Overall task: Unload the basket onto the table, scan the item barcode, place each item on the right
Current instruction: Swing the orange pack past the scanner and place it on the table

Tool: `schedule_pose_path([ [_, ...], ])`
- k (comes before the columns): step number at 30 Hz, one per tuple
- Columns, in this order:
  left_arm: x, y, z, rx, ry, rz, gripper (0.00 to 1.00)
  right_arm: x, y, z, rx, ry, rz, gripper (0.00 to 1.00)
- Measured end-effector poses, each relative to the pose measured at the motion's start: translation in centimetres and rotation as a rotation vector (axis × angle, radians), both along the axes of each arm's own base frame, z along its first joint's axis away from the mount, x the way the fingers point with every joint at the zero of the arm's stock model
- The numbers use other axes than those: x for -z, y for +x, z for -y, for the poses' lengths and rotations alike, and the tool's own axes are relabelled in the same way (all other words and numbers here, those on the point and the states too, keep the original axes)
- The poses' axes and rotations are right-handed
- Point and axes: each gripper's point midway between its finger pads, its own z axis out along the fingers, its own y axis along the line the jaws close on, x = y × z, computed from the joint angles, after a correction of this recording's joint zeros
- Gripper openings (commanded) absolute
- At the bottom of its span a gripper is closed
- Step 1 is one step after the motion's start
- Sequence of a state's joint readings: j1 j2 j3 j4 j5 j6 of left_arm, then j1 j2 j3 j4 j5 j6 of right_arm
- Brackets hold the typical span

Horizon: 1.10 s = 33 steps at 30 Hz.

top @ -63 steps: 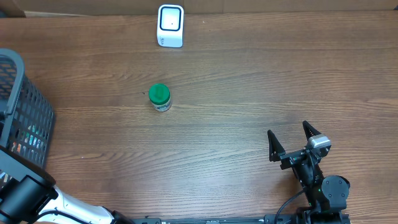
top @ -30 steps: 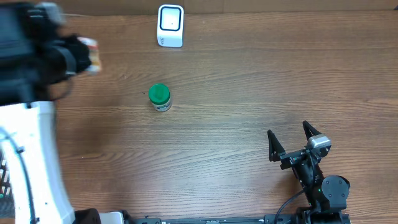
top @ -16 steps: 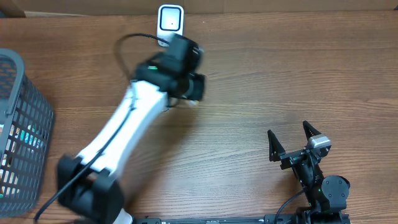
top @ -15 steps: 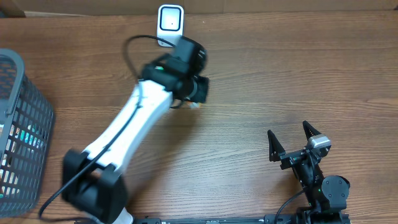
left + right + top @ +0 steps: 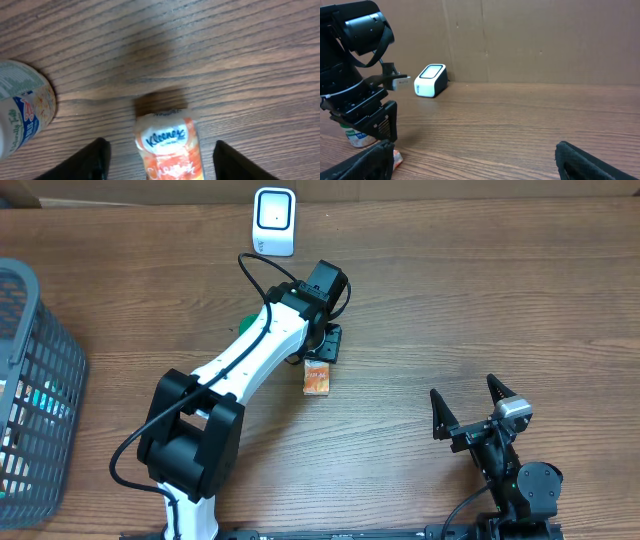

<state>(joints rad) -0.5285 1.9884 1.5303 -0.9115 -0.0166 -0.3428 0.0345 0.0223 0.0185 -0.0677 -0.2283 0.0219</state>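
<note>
Left pincer [image 5: 326, 342] apart, both jaws wide of the tissue pack [image 5: 317, 378], a clear gap on each side, gripping nothing. Raised a little over the worktop [image 5: 450, 300], on the robot's side of the scanner [image 5: 274, 220] and slightly to its right.

Pack flat on the worktop, free of any grip, on the robot's side of the scanner and a little to its right, well apart from it. Orange and white wrapper, "Kleenex" label face up in the left wrist view. Cannot tell where the barcode sits.

Scanner white, standing at the far edge of the worktop, close to the cardboard wall.

Jar [image 5: 22, 115] with a green lid, upright, on the robot's side of the scanner and almost straight below it from overhead. Just left of the pack, not touching it. Mostly hidden under the white left arm from overhead, plain in both wrist views.

Right pincer [image 5: 467, 405] likewise apart, jaws spread wide, empty, far to the right of the scanner and well toward the robot's side, pointing across the worktop toward the scanner.

Basket [image 5: 30, 380] of grey plastic far to the left of the scanner, at the worktop's left edge. Some things inside, too dim to name.
</note>
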Motion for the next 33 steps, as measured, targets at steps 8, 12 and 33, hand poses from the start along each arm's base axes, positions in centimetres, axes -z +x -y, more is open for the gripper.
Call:
schedule_pose_path([
  [8, -3.4, 0.5, 0.3, 0.001, -0.001, 0.003, 0.70, 0.0, 0.0, 0.0, 0.000, 0.000, 0.001, 1.00],
  [12, -7.8, 1.8, 1.0, 0.001, -0.032, 0.055, 0.78, 0.0, 0.0, 0.0, 0.000, 0.000, 0.000, 1.00],
  [33, -24.5, 5.6, -8.9, -0.169, -0.217, 0.253, 0.94, 0.0, 0.0, 0.0, 0.000, 0.001, -0.001, 1.00],
])
